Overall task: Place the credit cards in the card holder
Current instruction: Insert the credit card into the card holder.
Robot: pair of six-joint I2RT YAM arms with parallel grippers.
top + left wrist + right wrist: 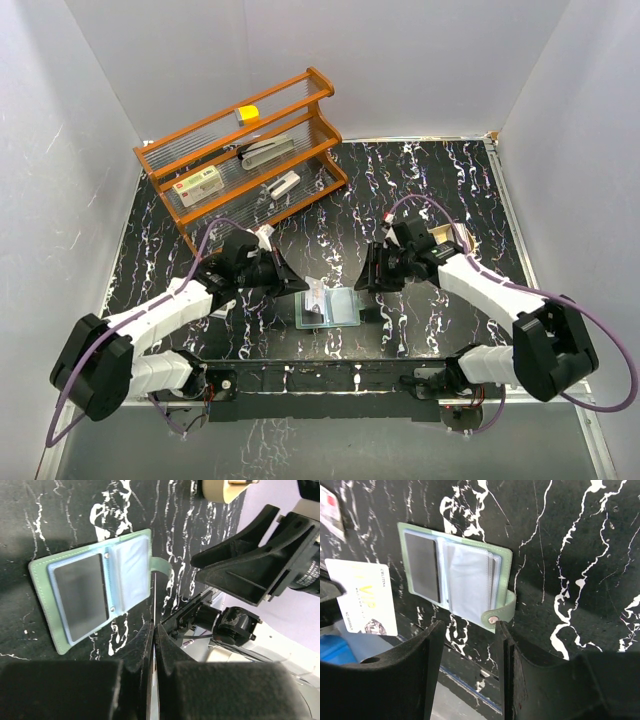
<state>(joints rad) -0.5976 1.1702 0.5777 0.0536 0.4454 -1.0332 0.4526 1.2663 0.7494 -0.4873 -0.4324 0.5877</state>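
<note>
The card holder lies open on the black marbled table between the two arms. It is green outside and pale blue inside, with a dark card in its left pocket. My left gripper is shut on a thin credit card, seen edge-on just right of the holder. The right wrist view shows that same white credit card upright to the left of the holder. My right gripper is open just short of the holder's snap tab, with nothing between its fingers.
An orange wooden rack with small items stands at the back left. A tan tray sits beyond the right arm. A pale card with red print shows at the right wrist view's top-left edge. White walls enclose the table.
</note>
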